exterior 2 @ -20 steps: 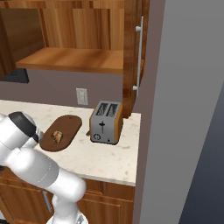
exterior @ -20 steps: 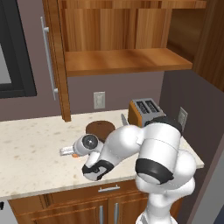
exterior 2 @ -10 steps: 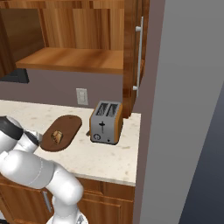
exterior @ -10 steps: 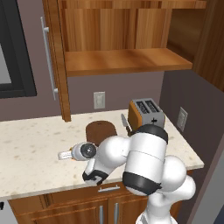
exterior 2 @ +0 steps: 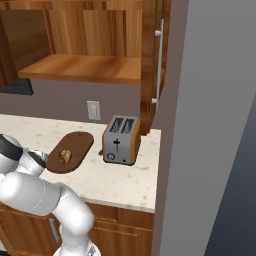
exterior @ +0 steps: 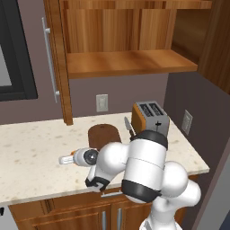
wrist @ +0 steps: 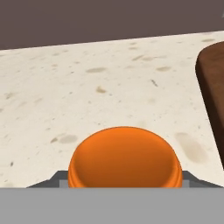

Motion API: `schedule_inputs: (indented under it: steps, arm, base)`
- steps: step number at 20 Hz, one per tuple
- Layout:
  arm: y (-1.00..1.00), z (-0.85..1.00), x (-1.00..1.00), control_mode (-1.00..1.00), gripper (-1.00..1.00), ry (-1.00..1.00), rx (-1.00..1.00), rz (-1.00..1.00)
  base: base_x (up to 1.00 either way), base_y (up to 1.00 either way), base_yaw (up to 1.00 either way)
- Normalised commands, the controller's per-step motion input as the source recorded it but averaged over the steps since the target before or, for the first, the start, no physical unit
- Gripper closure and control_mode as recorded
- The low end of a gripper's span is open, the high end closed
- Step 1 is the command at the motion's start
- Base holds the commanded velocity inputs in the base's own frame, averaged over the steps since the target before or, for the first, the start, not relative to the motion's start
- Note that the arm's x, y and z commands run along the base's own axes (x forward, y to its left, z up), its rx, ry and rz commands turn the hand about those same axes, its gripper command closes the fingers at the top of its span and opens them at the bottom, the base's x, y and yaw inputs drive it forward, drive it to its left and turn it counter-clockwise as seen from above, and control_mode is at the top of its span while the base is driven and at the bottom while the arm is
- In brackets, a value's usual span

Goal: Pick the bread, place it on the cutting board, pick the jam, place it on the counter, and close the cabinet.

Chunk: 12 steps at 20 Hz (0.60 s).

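Clearly the tool [wrist: 124, 186] is closed around the squat orange jam jar [wrist: 125, 158], holding it low over the pale speckled stone counter [wrist: 87, 87] for setting down; beyond, the dark oval wooden cutting board [exterior 2: 70, 151] carries the bread [exterior 2: 65, 156].

Counter [exterior: 31, 148]: pale speckled stone, smooth, matt. Cutting board [exterior 2: 80, 145]: dark wood, satin. Cabinet [exterior: 121, 36]: reddish-brown wood with visible grain (shelf lighter), its bar handle [exterior: 48, 63] brushed metal. Toaster [exterior 2: 121, 140]: orange sides, grey metal top. Jam [wrist: 124, 159]: orange, smooth, slightly glossy. Bread [exterior 2: 65, 156]: rough tan crust.
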Motion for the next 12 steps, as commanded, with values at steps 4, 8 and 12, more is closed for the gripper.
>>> schedule_inputs:
  steps: [4, 8, 12]
  arm:
    - [0.0, -0.07, 0.0, -1.0, 1.0, 0.0, 0.0, 0.0]
    - [0.0, -0.03, 0.0, -1.0, 1.0, 0.01, 0.0, 0.0]
    - [0.02, 0.0, 0.0, -1.0, -1.0, 0.03, 0.0, 0.0]
  base:
    - [0.0, 0.0, 0.0]
    - [0.0, 0.0, 0.0]
    - [0.0, 0.0, 0.0]
